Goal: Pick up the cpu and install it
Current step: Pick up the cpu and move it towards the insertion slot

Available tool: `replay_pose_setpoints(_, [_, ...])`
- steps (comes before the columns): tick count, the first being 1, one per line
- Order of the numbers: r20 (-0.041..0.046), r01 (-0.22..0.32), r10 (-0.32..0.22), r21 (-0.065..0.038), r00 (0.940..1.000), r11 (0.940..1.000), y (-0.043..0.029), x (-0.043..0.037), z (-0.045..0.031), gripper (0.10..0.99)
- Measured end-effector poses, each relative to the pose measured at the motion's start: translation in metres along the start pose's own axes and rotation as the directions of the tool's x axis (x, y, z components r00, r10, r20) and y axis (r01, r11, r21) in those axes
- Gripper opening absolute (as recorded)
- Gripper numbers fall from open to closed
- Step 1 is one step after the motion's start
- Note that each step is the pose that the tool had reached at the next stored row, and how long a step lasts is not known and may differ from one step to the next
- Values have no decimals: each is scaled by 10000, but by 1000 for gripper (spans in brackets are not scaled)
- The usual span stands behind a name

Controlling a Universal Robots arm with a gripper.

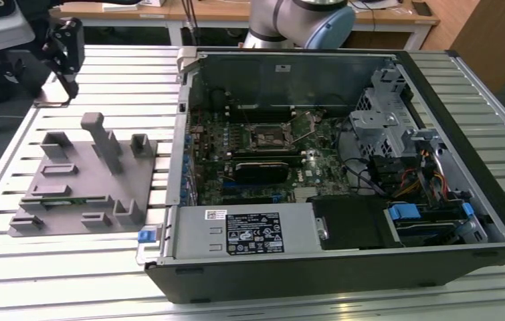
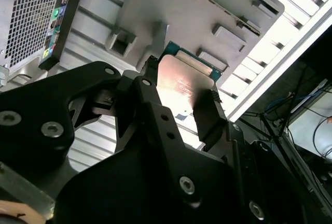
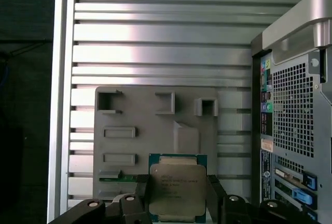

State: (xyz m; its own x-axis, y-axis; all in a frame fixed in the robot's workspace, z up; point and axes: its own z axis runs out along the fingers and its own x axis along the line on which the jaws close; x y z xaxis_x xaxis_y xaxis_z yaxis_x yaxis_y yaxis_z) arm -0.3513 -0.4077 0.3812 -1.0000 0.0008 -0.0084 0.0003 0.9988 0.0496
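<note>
Gripper [image 1: 65,67] hangs at the upper left of the exterior view, above the far left part of the slatted metal table [image 1: 56,274]. Both wrist views show what it carries: the cpu [image 3: 177,190], clamped by two opposite edges between the black fingers [image 3: 215,193]. Its pale metal lid faces the first wrist camera, and a thin green rim of board shows round that lid. Beyond the chip in the first wrist view lies the grey fixture [image 3: 155,125], well apart from it; in the exterior view that fixture sits at left centre. Right of it, across the middle and right of the exterior view, the open computer case [image 1: 342,274] lies on its side. The square socket [image 1: 265,137] on the motherboard [image 1: 324,160] is near frame centre and looks unfilled. The chip should be light, stiff and thin, with a smooth lid that could slip and an underside I would judge delicate. An edge hold like this one suits it: firm on the rim, nothing pressing on either face.
</note>
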Motion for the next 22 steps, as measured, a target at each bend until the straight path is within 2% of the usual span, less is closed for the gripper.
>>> replay_pose_setpoints(6, [0,-1,1,1,10000,10000,0,-157,1,525])
replay_pose_setpoints(7, [-1,0,0,1,10000,10000,0,-315,2,525])
replay_pose_setpoints(15, [0,-1,1,0,10000,10000,0,-657,6,525])
replay_pose_setpoints(22, [-1,-1,1,1,10000,10000,0,-917,8,525])
